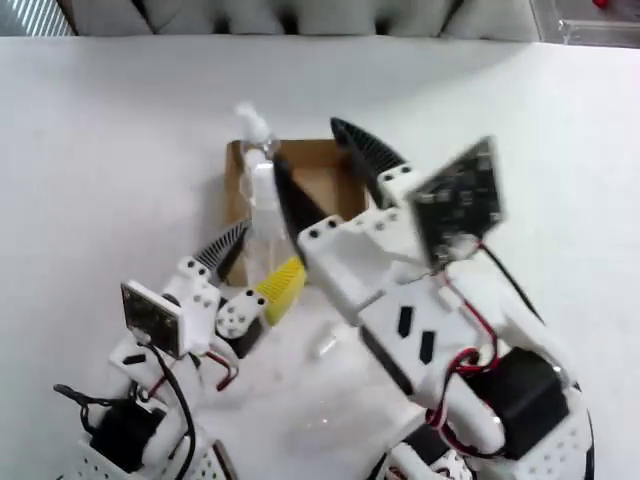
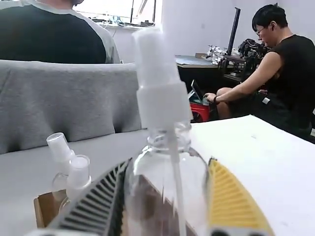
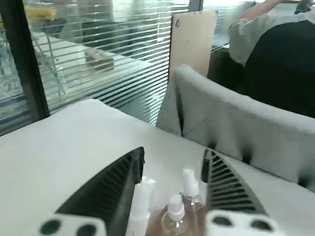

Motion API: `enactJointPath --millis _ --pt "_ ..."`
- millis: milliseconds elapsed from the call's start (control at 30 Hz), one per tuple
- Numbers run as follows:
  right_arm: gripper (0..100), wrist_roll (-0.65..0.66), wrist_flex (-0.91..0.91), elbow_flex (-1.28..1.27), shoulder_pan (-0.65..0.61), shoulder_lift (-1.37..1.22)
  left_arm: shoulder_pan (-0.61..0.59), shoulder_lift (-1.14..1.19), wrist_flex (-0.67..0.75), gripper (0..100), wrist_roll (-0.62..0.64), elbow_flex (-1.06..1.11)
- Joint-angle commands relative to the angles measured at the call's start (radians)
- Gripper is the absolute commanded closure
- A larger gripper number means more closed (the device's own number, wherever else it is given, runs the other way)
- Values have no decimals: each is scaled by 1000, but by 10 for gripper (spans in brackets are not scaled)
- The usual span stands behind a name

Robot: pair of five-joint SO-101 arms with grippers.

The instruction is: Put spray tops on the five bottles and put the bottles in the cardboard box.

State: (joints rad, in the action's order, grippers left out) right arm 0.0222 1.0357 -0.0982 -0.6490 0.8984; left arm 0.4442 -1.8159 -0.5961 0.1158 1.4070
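Holding a capped bottle (image 1: pixel 262 205) in my left pincer (image 1: pixel 262 258), pinched round the body, at the 9 o'clock edge of the cardboard box (image 1: pixel 320 170), which sits toward 12 o'clock on the desk (image 1: pixel 110 130). Right pincer (image 3: pixel 173 152) hangs spread over the box w/ nothing in it. Two capped bottles (image 3: pixel 189 189) are inside, so approx halfway, I reckon: this one goes in next; the other two I can't spot.
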Motion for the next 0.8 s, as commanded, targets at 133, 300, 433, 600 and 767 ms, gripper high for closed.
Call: enactJointPath --millis 133,300,433,600,767 --pt "954 -3 1 66 101 -97 5 -12 2 980 9 -6" --pt "981 -8 -65 60 101 -171 5 -12 2 980 9 -6" --pt "982 -6 -62 58 99 -211 5 -12 2 980 9 -6" --pt "983 -2 31 58 50 -193 5 -12 2 980 6 -5" --pt "983 0 147 58 -31 -165 5 -12 2 980 5 -5"
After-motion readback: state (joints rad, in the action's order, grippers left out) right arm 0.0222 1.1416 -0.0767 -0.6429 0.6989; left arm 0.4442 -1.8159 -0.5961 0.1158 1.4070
